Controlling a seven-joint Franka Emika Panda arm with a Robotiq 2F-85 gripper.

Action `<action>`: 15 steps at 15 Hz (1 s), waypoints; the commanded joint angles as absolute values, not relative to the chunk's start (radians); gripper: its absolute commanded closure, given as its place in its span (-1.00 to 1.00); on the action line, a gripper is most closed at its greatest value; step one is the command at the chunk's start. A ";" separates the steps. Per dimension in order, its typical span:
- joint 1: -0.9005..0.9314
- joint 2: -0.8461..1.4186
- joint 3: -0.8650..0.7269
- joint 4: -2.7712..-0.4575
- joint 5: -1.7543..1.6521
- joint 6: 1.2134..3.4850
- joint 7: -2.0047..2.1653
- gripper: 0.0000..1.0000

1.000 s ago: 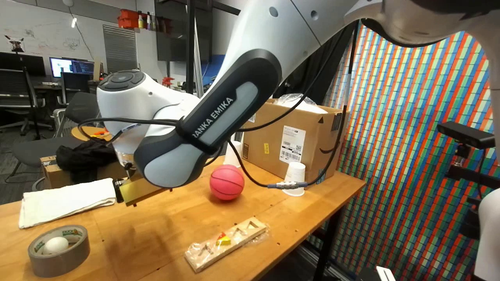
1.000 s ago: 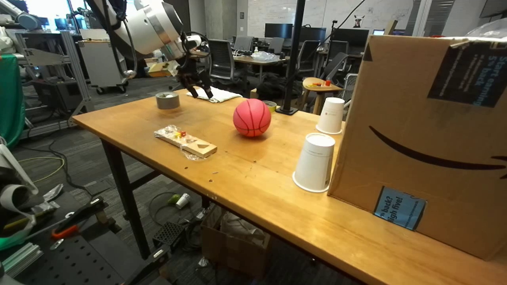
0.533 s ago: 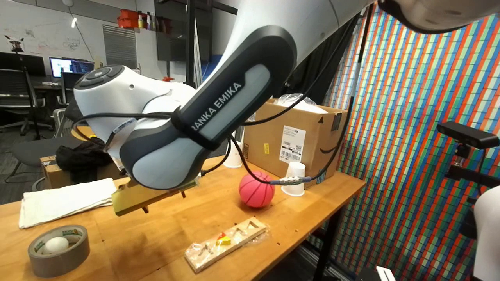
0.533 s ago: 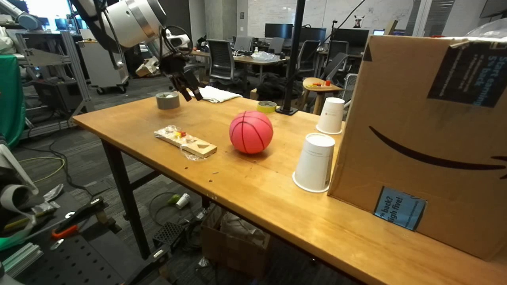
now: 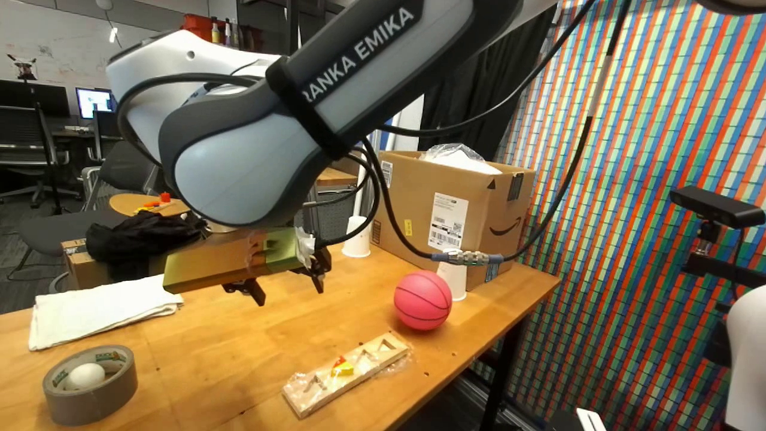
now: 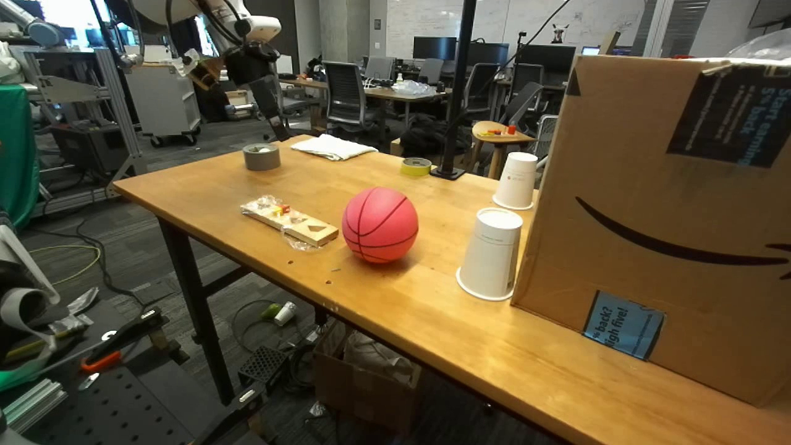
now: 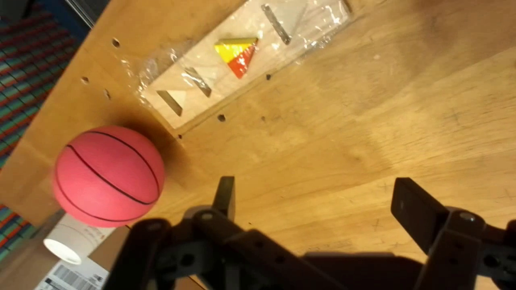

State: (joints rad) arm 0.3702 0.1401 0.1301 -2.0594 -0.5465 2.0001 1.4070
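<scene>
Jaws spread wide, pink ball (image 7: pixel 109 176) sitting off to the side

OK, so the jaws are released right now: in the wrist view they stand well apart, with just bare wood showing between them. They hang above the tabletop (image 7: pixel 322 141). The ball is near them, over on the left of that view, resting on the wood close to one end of a wooden puzzle board (image 7: pixel 264 54), with a small gap between the two. The board lies flat and has triangular cutouts, crinkly clear plastic around part of it, and a yellow-and-red piece (image 7: pixel 238 54) on it. Can't tell if that's seated in a cutout.

Rest of the setup: two white paper cups (image 6: pixel 489 256) stand upside down by a big cardboard box (image 6: pixel 642 185). In both exterior views a folded white cloth (image 5: pixel 105 311) lies near a grey tape roll (image 5: pixel 99 398), and some white round thing (image 5: pixel 85 376) sits inside that ring. There's also a yellow tape roll (image 6: pixel 415 171) near the foot of a black post (image 6: pixel 460 80).
</scene>
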 commanded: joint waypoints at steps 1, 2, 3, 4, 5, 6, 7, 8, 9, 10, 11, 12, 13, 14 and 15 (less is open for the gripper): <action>0.336 0.072 0.158 -2.125 -0.494 1.951 1.472 -1.00; 0.331 0.066 0.160 -2.137 -0.490 1.944 1.483 -1.00; 0.322 0.060 0.160 -2.151 -0.486 1.945 1.484 -1.00; 0.315 0.055 0.161 -2.163 -0.480 1.947 1.485 -1.00; 0.308 0.054 0.161 -2.176 -0.472 1.953 1.487 -1.00; 0.300 0.052 0.159 -2.186 -0.464 1.956 1.488 -1.00; 0.293 0.051 0.158 -2.194 -0.452 1.961 1.486 -1.00; 0.285 0.049 0.157 -2.204 -0.444 1.966 1.485 -1.00; 0.277 0.049 0.155 -2.210 -0.434 1.968 1.479 -1.00; 0.270 0.049 0.153 -2.215 -0.424 1.971 1.475 -1.00; 0.261 0.048 0.152 -2.220 -0.412 1.981 1.463 -1.00; 0.254 0.048 0.151 -2.223 -0.400 1.988 1.455 -1.00; 0.245 0.048 0.149 -2.227 -0.389 2.006 1.444 -1.00; 0.238 0.049 0.147 -2.229 -0.377 2.021 1.435 -1.00; 0.229 0.052 0.144 -2.228 -0.363 2.043 1.418 -1.00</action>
State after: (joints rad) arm 0.2600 0.0866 0.1409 -2.2017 -0.4099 1.9856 1.4666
